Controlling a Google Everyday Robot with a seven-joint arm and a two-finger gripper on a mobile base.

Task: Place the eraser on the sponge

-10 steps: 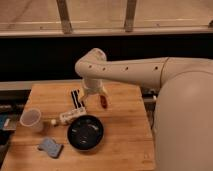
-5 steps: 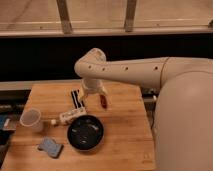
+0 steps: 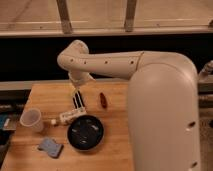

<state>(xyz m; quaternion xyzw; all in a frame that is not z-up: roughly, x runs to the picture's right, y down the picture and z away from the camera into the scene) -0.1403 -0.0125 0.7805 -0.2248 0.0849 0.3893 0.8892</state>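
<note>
A: Sponge [image 3: 50, 147] and eraser [image 3: 78, 101]?
B: Sponge sits front-left. The eraser lies well apart, flat on the table [image 3: 114, 117] beyond the bowl [image 3: 86, 132].
A: The gripper [image 3: 77, 92]?
B: Well above the eraser, jaws spread, holding nothing — a pick-up, I'd judge. Next it needs to drop straight and close across the eraser's short side.

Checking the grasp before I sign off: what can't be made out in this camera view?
All in the camera view:
The eraser's far end: behind the gripper.
Print on the white tube: too small.
Right part of the table: behind the robot's body.
</note>
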